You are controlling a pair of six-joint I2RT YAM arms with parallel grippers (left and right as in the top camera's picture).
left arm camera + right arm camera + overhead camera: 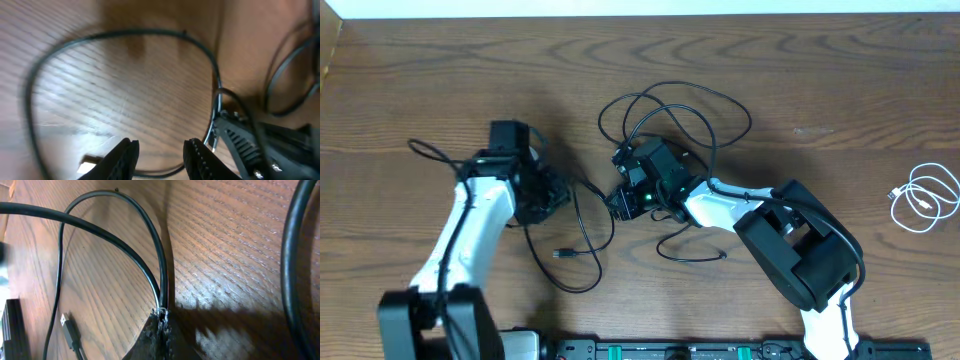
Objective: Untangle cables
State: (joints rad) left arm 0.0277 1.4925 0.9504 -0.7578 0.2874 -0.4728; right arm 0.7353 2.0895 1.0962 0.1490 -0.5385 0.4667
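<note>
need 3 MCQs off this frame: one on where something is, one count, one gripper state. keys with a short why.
1. Where does the white cord lie?
A. far right of the table
B. centre of the table
C. left edge of the table

2. How many white cords show in the overhead view?
A. none
B. one
C. three

3. The right gripper is:
A. wide open
B. shut on a black cable
C. shut on the white cord

Key:
1 A, it is coiled alone by the right edge.
2 B, only that one coil is white.
3 B, the right wrist view shows the cable running into closed fingertips.
</note>
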